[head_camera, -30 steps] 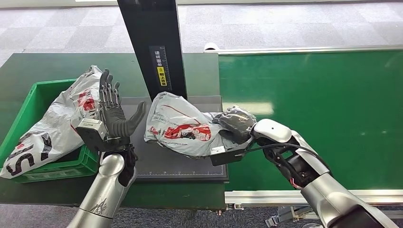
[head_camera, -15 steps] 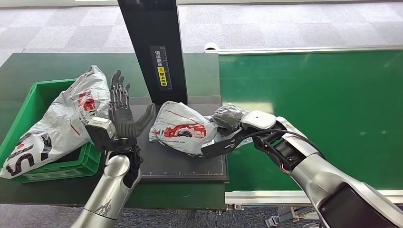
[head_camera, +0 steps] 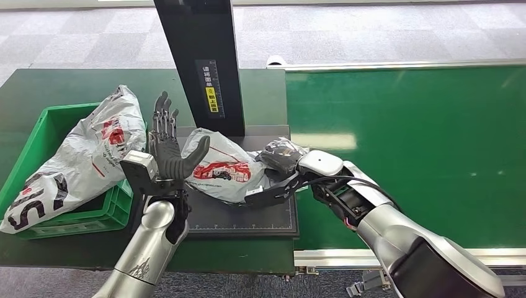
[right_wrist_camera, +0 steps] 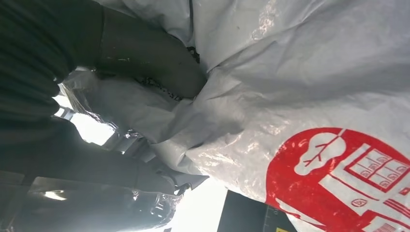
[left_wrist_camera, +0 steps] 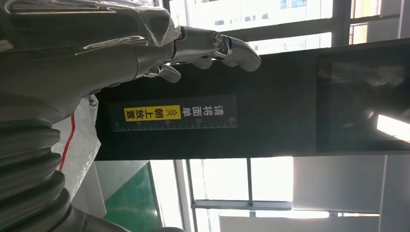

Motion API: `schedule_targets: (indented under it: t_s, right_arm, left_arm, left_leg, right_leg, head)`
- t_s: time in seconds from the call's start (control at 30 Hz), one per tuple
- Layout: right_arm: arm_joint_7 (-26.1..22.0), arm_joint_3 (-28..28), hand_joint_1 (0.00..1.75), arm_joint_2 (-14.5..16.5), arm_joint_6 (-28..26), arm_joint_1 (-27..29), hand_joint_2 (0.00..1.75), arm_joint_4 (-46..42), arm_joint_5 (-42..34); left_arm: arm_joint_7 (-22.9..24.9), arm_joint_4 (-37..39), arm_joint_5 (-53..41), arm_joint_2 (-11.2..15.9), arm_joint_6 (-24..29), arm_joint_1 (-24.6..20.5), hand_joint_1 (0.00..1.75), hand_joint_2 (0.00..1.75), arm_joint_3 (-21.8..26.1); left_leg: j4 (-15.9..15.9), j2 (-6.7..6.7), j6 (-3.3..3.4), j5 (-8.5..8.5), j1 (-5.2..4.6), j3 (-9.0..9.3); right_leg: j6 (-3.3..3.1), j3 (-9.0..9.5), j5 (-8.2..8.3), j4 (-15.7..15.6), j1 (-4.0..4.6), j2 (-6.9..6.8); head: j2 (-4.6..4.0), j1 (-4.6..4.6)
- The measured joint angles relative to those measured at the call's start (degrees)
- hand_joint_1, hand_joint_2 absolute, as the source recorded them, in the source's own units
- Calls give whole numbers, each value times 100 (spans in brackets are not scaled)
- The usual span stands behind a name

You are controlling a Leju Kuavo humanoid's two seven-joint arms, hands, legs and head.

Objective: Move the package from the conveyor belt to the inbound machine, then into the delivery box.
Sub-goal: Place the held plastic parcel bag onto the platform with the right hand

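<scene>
Green conveyor belt [head_camera: 409, 149] takes up the whole right half of the head view, and the dark inbound machine [head_camera: 248, 214], with its black post running up top centre, sits just left of it. Further left is the green delivery box [head_camera: 43, 124] with another grey bag [head_camera: 80, 155] slumped over its edge.

What's changed in the last second: the package [head_camera: 217, 167] has slid left across the machine's plate towards the middle of the frame, and the left arm has come in to meet it. So I'd say the package is still being set down on the machine and the right hand letting go of it there is next.

Right hand [head_camera: 279, 158] is clamped on the package's bunched right end; the right wrist view shows its thumb dug into the plastic. Left hand [head_camera: 170, 146] holds nothing, fingers spread and pointing up, thumb about touching the package's left edge.
</scene>
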Motion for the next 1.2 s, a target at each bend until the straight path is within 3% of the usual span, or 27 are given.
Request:
schedule_targets:
  t_s: [0.17, 0.27, 0.3, 0.4, 0.43, 0.57, 0.7, 0.83, 1.07, 1.2]
  right_arm:
    - [-15, -103, 175, 299, -186, 178, 175, 194, -112]
    - [110, -244, 175, 515, 15, 293, 175, 346, -261]
    - [163, -278, 166, 565, 79, 331, 175, 392, -278]
    - [371, -339, 56, 676, 111, 421, 175, 519, -225]
    - [443, -352, 28, 704, 64, 443, 175, 556, -183]
    - [572, -379, 28, 753, -228, 497, 175, 656, -50]
    - [582, -400, 0, 773, -292, 504, 175, 716, -38]
    - [623, -404, 0, 786, -485, 504, 175, 744, 66]
    - [736, -430, 0, 739, -1593, 532, 175, 788, 355]
    - [780, -480, 0, 698, -1842, 545, 175, 802, 360]
  left_arm:
    - [-54, 62, 64, -30, -4, -36, 0, 175, -50]
    - [-75, 137, 129, -58, -25, -101, 0, 175, -98]
    - [-85, 171, 145, -68, -32, -127, 0, 175, -115]
    - [-117, 297, 188, -105, -50, -211, 0, 175, -167]
    - [-123, 342, 205, -121, -58, -244, 0, 175, -185]
    - [-136, 484, 250, -191, -86, -368, 0, 175, -238]
    - [-141, 567, 253, -228, -86, -426, 0, 175, -281]
    - [-142, 618, 253, -244, -92, -439, 0, 175, -292]
    - [-142, 674, 250, -273, -77, -449, 0, 175, -293]
    - [-142, 678, 245, -276, -57, -449, 0, 175, -293]
  left_leg:
    - [-1, 1, 0, -1, 1, 0]
    - [-1, 1, -1, -1, 2, 0]
    - [-1, 1, -1, 0, 2, 0]
    - [-1, 1, -1, 0, 1, 1]
    - [-1, 1, -1, 0, 1, 1]
    - [0, 1, 0, 0, -1, 2]
    - [0, 1, 0, 0, -1, 2]
    - [0, 1, 0, 0, -1, 4]
    - [0, 1, 0, 0, -1, 4]
    - [1, 1, 0, 0, -1, 4]
  right_leg:
    - [0, -3, 0, 0, 2, 1]
    - [0, -3, 0, 0, 3, 1]
    - [0, -3, 0, 0, 3, 1]
    - [0, -2, 0, 0, 2, 1]
    - [0, -1, 0, 0, 1, 1]
    - [0, 0, 0, 0, -1, 1]
    - [0, 0, 0, 0, -1, 0]
    - [0, 0, 0, 0, -1, 1]
    - [0, 3, 0, 0, -1, 1]
    - [0, 2, 0, 0, -1, 1]
  head:
    - [-1, -1]
    - [-1, -2]
    - [-1, -2]
    - [0, -1]
    - [-1, -1]
    - [-1, -1]
    - [-1, -1]
    - [0, -2]
    - [0, -1]
    - [0, -1]
